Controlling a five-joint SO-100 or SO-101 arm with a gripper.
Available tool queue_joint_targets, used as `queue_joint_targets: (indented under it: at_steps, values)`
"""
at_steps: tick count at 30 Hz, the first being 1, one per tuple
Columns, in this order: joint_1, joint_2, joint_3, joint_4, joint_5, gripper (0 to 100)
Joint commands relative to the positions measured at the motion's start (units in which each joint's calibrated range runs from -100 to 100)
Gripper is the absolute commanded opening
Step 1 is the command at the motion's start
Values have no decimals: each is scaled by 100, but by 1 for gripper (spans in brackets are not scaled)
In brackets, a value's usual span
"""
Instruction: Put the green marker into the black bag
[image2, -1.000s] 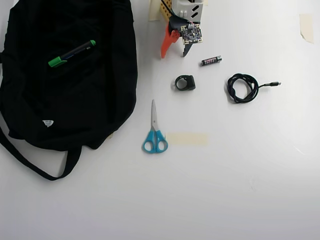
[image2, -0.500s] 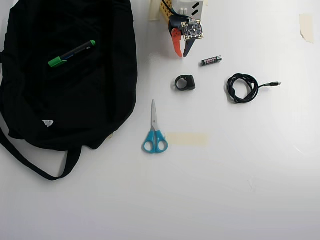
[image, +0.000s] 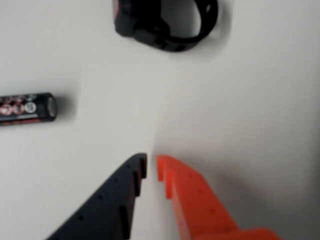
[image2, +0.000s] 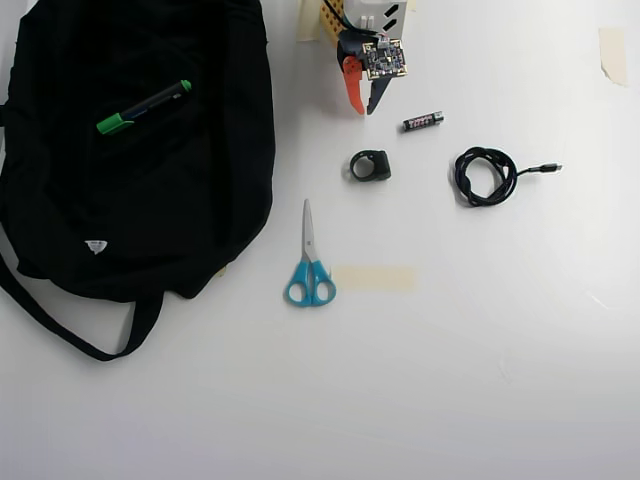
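We see our gripper (image2: 362, 108) nearly closed and empty, with the green marker (image2: 144, 107) lying well off to its left in the overhead view, slanted across the black bag (image2: 140, 220)

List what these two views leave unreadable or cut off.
- Battery: wrist view, left edge crops it; label blurred.
- Black ring-shaped item: wrist view, top edge crops it, out of focus.
- Black bag: overhead view, left and top edges crop it.
- White tag: overhead view, too small to read.
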Motion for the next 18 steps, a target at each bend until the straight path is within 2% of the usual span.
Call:
queue_joint_targets:
  at_steps: [1,18]
  values:
    - [-4,-91,110,180,-3,2]
    - [41,-58,110,180,18,2]
